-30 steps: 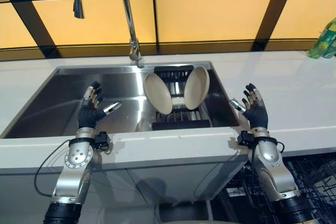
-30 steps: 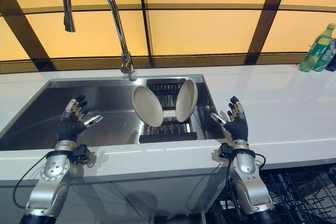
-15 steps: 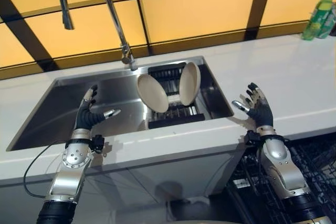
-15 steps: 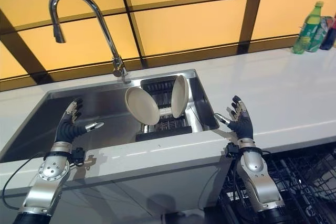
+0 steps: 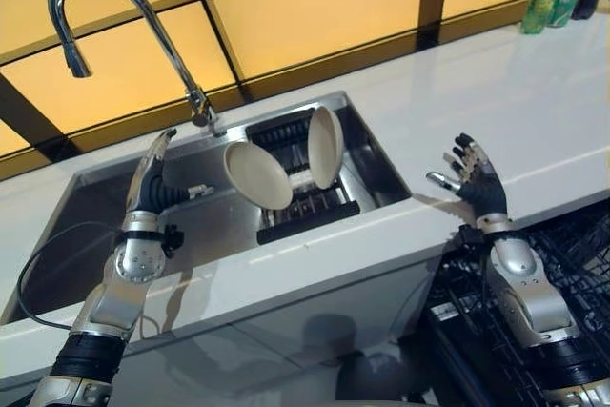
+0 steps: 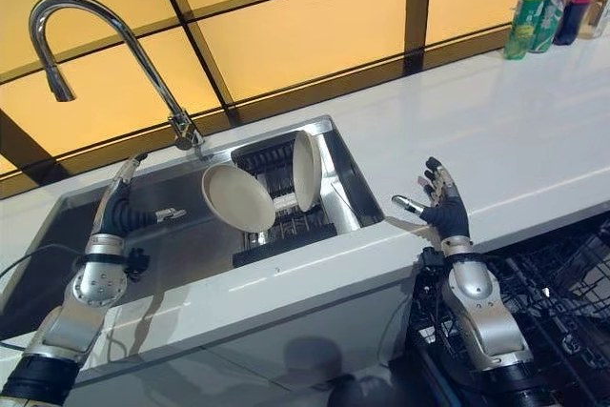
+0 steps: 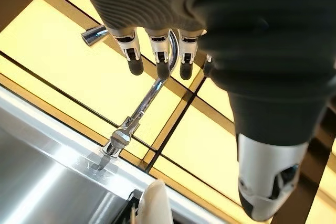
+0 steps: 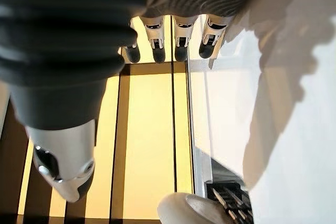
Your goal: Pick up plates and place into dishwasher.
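Two beige plates stand on edge in a black rack (image 5: 307, 219) at the right end of the steel sink (image 5: 105, 199): one plate (image 5: 255, 175) leans left, the other plate (image 5: 325, 146) stands nearly upright beside it. My left hand (image 5: 150, 186) is raised over the sink, left of the plates, fingers straight and holding nothing. My right hand (image 5: 479, 184) hovers over the white counter to the right of the sink, fingers spread and empty. A plate's rim (image 7: 155, 204) shows past my left hand, and another plate's rim (image 8: 191, 209) past my right hand.
A curved chrome faucet (image 5: 121, 18) rises behind the sink. White counter (image 5: 496, 92) runs to the right, with bottles (image 6: 527, 4) at its far right corner. The dishwasher's open black wire rack (image 5: 562, 264) sits below the counter edge at lower right.
The camera has swung, so the whole scene slid left and tilted. My left hand has lifted higher over the sink. The plates stay in the rack.
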Robot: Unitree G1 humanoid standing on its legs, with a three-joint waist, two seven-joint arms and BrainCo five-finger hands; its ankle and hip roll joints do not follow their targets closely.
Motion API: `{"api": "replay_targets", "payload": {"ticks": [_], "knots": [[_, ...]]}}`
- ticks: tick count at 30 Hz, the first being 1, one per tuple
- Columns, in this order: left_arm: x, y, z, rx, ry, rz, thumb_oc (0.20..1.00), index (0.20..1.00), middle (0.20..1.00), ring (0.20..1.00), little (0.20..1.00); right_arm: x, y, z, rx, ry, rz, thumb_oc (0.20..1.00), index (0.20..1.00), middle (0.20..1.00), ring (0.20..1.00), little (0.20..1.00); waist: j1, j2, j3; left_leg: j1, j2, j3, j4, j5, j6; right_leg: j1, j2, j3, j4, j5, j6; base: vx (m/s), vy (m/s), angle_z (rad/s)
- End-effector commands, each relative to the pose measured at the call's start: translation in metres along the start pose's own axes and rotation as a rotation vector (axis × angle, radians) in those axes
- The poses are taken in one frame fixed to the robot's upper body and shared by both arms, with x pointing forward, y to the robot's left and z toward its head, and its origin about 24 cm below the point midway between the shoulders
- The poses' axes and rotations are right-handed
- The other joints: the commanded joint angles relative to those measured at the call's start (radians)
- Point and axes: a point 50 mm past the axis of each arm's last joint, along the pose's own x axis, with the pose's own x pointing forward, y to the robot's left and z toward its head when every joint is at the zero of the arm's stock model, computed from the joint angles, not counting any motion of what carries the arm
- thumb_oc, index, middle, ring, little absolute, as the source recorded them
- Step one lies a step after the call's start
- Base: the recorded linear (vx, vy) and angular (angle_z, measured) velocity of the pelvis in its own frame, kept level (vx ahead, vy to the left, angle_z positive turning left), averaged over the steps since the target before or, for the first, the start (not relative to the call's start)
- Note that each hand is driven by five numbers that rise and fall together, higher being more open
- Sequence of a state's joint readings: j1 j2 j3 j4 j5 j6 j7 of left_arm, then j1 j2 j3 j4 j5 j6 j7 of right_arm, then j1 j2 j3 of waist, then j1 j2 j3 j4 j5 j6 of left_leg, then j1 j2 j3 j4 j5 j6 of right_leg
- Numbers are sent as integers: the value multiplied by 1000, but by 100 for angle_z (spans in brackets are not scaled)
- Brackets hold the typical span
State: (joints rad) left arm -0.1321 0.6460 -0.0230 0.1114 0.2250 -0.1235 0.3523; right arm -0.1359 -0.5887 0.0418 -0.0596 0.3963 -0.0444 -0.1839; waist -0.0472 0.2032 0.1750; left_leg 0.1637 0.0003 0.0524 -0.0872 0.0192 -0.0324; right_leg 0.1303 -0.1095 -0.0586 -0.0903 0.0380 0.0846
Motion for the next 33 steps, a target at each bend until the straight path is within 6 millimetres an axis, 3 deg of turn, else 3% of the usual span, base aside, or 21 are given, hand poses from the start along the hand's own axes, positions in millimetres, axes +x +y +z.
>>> {"api": "replay_targets", "payload": {"ticks": [1, 8, 16, 21, 24, 33], "knots": [[25, 24, 18, 161, -161, 143, 1000, 1000, 1000, 1000, 1000, 10, -6, 12, -10, -41, 3, 1000, 1000, 1000, 1000, 1000, -20, -68, 15, -69, -26, -6, 104, -60, -10, -103, -90, 51, 114, -22, 38, -45, 89, -6], [54, 40, 37, 428, -286, 182, 1000, 1000, 1000, 1000, 1000, 28, -7, 37, -29, -122, 7, 1000, 1000, 1000, 1000, 1000, -45, -54, 109, -143, -36, -6, 130, -54, -4, -179, -101, 83, 143, -13, 47, -89, 61, -13], [46, 33, 29, 604, -339, 164, 1000, 1000, 1000, 1000, 1000, 20, -17, 37, -53, -123, 12, 1000, 1000, 1000, 1000, 1000, -53, -46, 126, -156, -45, -6, 139, -48, -3, -181, -114, 83, 142, -6, 53, 27, 53, -4], [52, 25, 34, 685, -378, 179, 1000, 1000, 1000, 1000, 1000, 27, -19, 47, -89, -140, 17, 1000, 1000, 1000, 1000, 1000, -64, -37, 148, -196, -53, 1, 163, -45, -4, -223, -125, 96, 163, -4, 55, -24, 99, 0], [61, 27, 35, 746, -376, 177, 1000, 1000, 1000, 1000, 1000, 34, -20, 60, -100, -176, 6, 1000, 1000, 1000, 1000, 1000, -70, -43, 181, -240, -55, 1, 186, -46, -2, -269, -129, 109, 177, 3, 56, -134, 57, -3], [54, 33, 23, 832, -361, 98, 1000, 1000, 1000, 1000, 1000, 22, -32, 59, -93, -189, 7, 1000, 1000, 1000, 1000, 1000, -66, -44, 197, -250, -64, 5, 186, -42, 4, -270, -139, 117, 170, 14, 63, -22, 40, -3]]}}
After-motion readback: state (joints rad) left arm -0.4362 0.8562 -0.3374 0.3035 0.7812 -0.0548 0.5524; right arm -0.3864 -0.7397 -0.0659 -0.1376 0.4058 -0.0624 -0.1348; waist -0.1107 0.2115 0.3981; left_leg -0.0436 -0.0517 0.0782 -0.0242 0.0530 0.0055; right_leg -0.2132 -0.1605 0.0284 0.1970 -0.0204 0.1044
